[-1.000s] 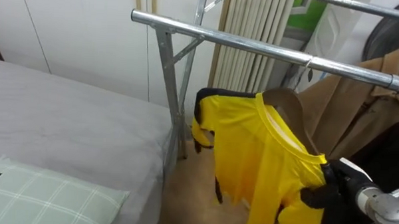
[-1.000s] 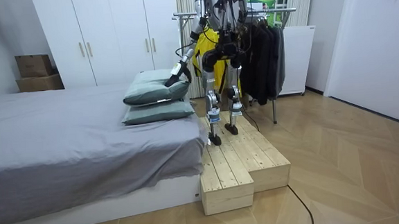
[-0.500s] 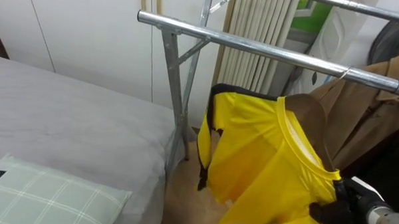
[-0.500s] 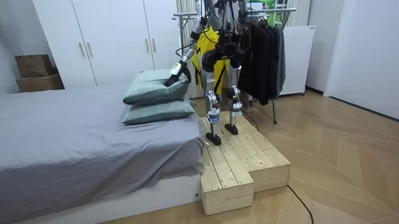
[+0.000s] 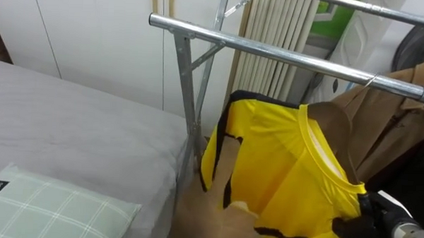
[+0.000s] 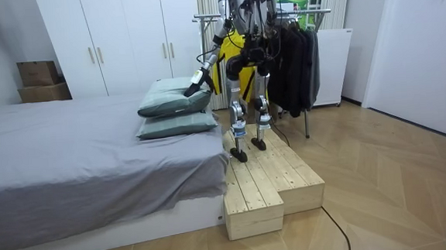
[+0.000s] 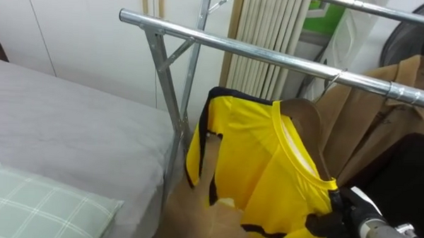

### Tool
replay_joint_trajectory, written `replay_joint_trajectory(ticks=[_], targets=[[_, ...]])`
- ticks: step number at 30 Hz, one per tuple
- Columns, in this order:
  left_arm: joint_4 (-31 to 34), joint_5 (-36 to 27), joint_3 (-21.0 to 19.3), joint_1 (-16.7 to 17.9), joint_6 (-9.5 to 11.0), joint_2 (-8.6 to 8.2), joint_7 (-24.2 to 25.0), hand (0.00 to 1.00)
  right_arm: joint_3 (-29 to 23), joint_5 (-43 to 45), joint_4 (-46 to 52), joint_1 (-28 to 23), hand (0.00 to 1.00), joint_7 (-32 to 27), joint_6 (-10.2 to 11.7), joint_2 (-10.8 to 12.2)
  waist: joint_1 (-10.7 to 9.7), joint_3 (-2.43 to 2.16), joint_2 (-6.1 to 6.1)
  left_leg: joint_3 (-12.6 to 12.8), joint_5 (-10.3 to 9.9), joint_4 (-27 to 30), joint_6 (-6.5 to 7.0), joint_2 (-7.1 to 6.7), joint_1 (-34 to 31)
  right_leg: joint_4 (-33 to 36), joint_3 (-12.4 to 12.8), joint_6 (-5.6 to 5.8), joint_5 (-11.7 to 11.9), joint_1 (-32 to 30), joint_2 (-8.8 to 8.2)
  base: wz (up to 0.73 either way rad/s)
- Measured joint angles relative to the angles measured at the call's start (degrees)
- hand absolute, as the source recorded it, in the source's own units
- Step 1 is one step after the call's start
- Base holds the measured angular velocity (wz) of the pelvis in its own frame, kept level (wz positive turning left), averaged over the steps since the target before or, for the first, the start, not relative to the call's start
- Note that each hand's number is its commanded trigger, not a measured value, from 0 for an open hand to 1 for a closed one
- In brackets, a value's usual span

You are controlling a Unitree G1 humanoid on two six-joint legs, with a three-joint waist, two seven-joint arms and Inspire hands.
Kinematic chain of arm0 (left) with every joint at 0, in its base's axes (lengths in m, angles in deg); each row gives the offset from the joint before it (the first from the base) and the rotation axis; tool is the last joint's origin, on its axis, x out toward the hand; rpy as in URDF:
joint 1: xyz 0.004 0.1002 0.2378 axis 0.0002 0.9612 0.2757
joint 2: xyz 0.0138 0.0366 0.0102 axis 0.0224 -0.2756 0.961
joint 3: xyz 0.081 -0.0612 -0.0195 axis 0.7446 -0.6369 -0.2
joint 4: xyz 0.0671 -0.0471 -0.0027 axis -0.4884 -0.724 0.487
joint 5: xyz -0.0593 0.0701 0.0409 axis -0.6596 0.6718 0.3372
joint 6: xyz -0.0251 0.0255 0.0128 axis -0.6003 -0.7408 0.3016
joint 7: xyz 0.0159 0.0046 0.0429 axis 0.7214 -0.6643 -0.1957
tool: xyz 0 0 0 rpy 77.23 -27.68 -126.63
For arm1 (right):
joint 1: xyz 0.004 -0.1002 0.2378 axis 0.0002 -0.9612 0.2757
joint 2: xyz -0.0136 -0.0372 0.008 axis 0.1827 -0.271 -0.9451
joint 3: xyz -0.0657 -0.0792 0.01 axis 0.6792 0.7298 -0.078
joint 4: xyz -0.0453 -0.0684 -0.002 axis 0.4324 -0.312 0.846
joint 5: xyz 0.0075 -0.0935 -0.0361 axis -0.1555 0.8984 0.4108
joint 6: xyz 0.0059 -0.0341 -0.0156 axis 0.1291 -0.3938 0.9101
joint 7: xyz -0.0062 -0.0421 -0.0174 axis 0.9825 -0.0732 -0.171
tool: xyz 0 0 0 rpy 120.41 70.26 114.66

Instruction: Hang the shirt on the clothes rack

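Observation:
A yellow T-shirt (image 5: pixel 281 171) with black trim hangs just under the metal rail (image 5: pixel 271 54) of a clothes rack, tilted, its collar toward the right. My right hand (image 5: pixel 367 225) at the lower right is shut on the shirt's right shoulder edge, dark fingers curled into the cloth. A thin wire hook (image 5: pixel 372 80) rests on the rail above the collar; whether it is the shirt's or the coat's I cannot tell. In the room view I stand on a wooden platform (image 6: pixel 265 184) facing the rack, my left hand (image 6: pixel 196 84) held out over the pillows.
A brown coat (image 5: pixel 399 118) and dark clothes (image 5: pixel 418 176) hang on the rail right of the shirt. The rack's upright post (image 5: pixel 187 111) stands at the bed's edge. A grey bed (image 5: pixel 70 135) with a checked pillow (image 5: pixel 46 208) lies left. White wardrobe doors (image 5: pixel 95 30) stand behind.
The shirt is in about the same place, as is my right hand, but its left side hangs a little differently. The view has shifted slightly.

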Motion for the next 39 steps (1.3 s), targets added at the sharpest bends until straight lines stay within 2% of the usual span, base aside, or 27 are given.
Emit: replay_joint_trajectory(ticks=[8, 15, 21, 26, 29, 33, 39], targets=[[-0.1, 0.0, 0.2, 0.0, 0.0, 0.0, 0.2, 0.0, 0.0, 0.0, 0.1, -0.5, 0.0, 0.0, -0.7, 0.0, 0.5, -0.01, 0.13, 0.1, 0.0, 0.0, 0.0, -0.01, 0.5, 0.0, 0.0, -0.01, 0.0, 0.5, 0.01, 0.0], [-0.1, 0.0, 0.2, 0.5, 0.0, -0.03, 0.3, 0.0, 0.0, -0.1, 0.1, -0.6, 0.0, -1.1, -0.7, 0.0, 0.9, -0.2, 0.49, 0.7, 0.0, -0.5, -0.02, 0.03, 1.5, 0.3, 0.8, -0.15, 0.1, 0.6, 0.31, -0.06], [-1.2, 0.0, 0.3, 0.5, 0.1, 0.01, 1.2, 0.0, 0.0, -0.9, 0.6, -0.2, 0.0, -1.1, -0.7, 0.0, 2.1, -0.43, 0.82, 2.6, 0.0, -0.8, -0.06, 0.03, 1.8, 1.4, 2.1, -0.35, 0.2, -0.3, 0.49, -0.15], [-4.0, 0.1, 0.4, 0.5, 0.8, 0.23, 1.5, 0.0, 0.0, -2.5, 3.7, -0.1, 0.0, -1.0, -0.7, -0.2, 1.6, -0.5, 0.95, 3.5, 0.0, -1.1, -0.06, 0.07, 2.4, 1.9, 2.6, -0.42, 0.3, -0.3, 0.5, -0.11], [-7.1, 0.1, 0.7, 0.5, 1.5, 0.56, 1.5, 0.0, 0.0, -1.1, 8.5, -0.1, 0.0, -0.9, -0.7, -0.3, 0.2, -0.5, 0.94, 3.9, 0.1, -1.1, -0.07, 0.07, 2.3, 2.0, 4.0, -0.32, 0.2, -0.3, 0.83, -0.06], [-8.0, 0.1, 0.7, 0.8, 1.6, 0.68, 1.8, 0.0, 0.0, 0.2, 13.3, -0.1, 0.0, -0.6, -1.4, -0.5, -0.2, -0.51, 0.93, 5.0, 0.1, -1.3, -0.07, 0.13, 2.2, 2.0, 4.9, -0.34, 0.4, -0.8, 1.1, -0.14], [-8.4, 0.1, 0.7, 1.1, 1.5, 1.05, 2.8, 0.0, 0.0, 2.1, 17.0, -0.1, 0.0, -0.5, -1.8, -0.8, -0.6, -0.55, 1.01, 5.0, 0.0, -1.3, -0.08, 0.21, 2.3, 2.0, 4.9, -0.36, 0.4, -0.7, 1.22, -0.01]])
